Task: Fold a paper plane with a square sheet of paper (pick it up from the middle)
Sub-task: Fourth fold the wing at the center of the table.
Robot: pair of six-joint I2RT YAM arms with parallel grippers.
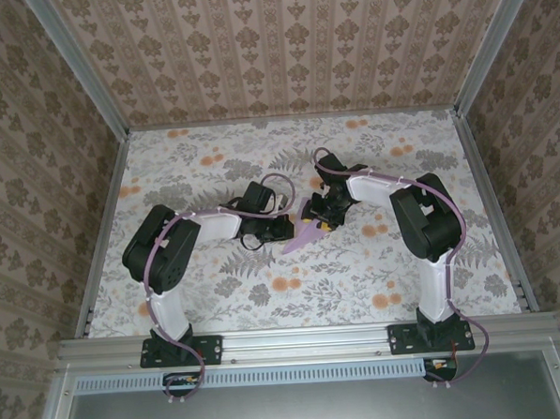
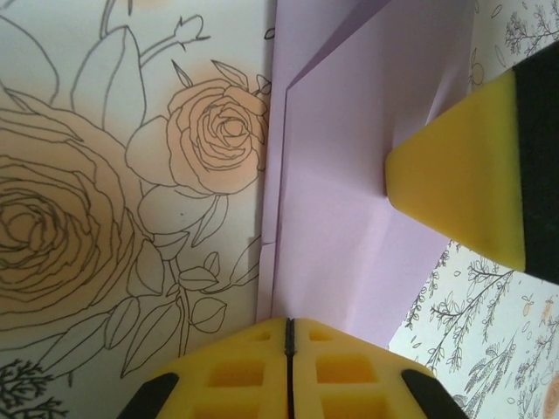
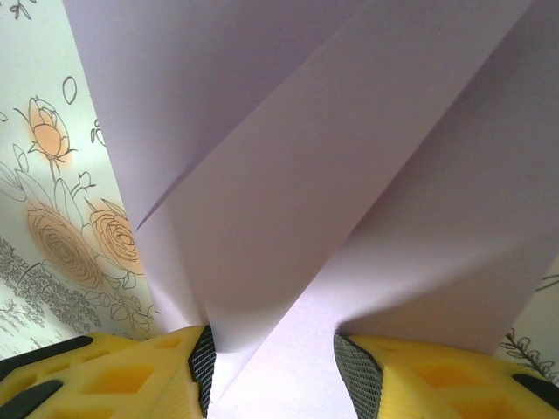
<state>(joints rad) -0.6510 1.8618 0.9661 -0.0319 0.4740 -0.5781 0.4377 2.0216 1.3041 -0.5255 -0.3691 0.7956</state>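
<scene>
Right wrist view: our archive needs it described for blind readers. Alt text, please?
Folded lilac paper, seen close up, fans upward in creased layers from between the two spread yellow fingers of the right claw at the bottom edge. A flowered tablecloth lies at left.

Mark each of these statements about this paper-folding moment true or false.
1. The left gripper is shut. True.
2. The right gripper is shut tight. False: it stands open, with lilac paper rising between its jaws.
3. The paper is a flat, uncreased square. False: it shows creases and overlapping layers.
4. Both grippers meet at the paper. True.
5. The table is plain white. False: it carries a floral print.
</scene>
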